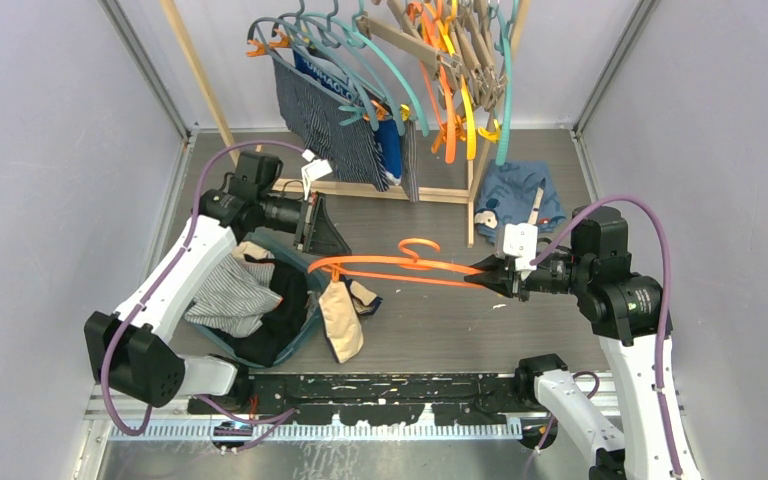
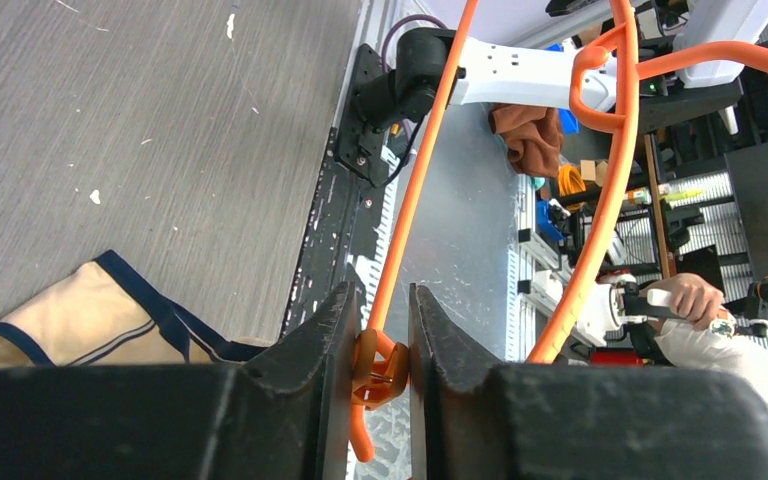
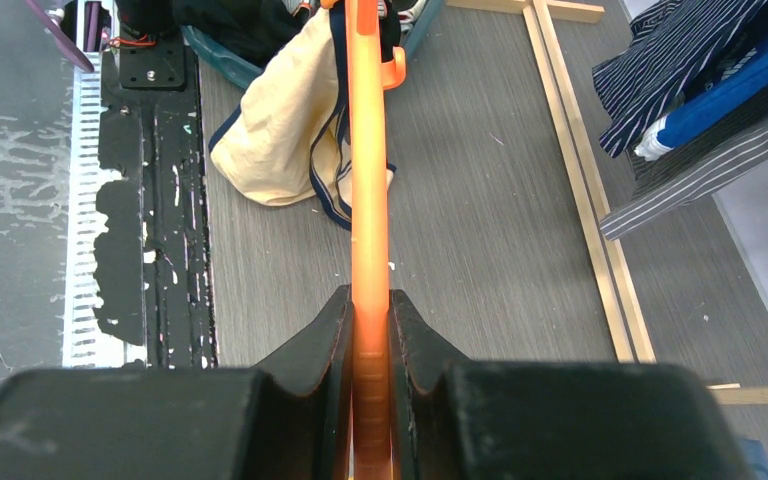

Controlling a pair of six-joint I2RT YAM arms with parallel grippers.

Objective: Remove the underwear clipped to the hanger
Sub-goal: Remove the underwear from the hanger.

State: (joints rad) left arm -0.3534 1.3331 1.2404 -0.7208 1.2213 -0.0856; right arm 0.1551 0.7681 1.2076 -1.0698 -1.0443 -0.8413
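While pinched tight on the 3 o'clock tip of the orange hanger [image 1: 390, 265], holds it roughly level above mid-table, hook toward 12 o'clock: right gripper [image 1: 482, 272], jaws flat against the bar with no gap showing in the right wrist view.

At the hanger's 9 o'clock end, left gripper [image 2: 380, 295]: jaws narrow, one finger on each side of the orange clip [image 2: 378, 365], still closing on it. Thin hanger wire running up and away between the fingers.

Beige underwear [image 1: 343, 322] with navy trim: hanging in the air [image 1: 430, 330] at about 7 o'clock from the hanger's middle, below its left end, from the clip between the left fingers. Cannot tell whether any other clip touches it.

Just beside it at 9 o'clock, teal basket [image 3: 245, 72], holding grey striped underwear [image 1: 225, 295] and a black garment [image 1: 282, 305].

At 12 o'clock, wooden rack [image 1: 440, 194] crowded with teal, orange and wooden hangers. Hanging there: navy pinstriped underwear [image 1: 325, 120] and, at its 3 o'clock side, bright blue underwear [image 1: 390, 145].

At 1 o'clock from the right gripper, flat on the table: blue cartoon-face garment [image 1: 515, 195].
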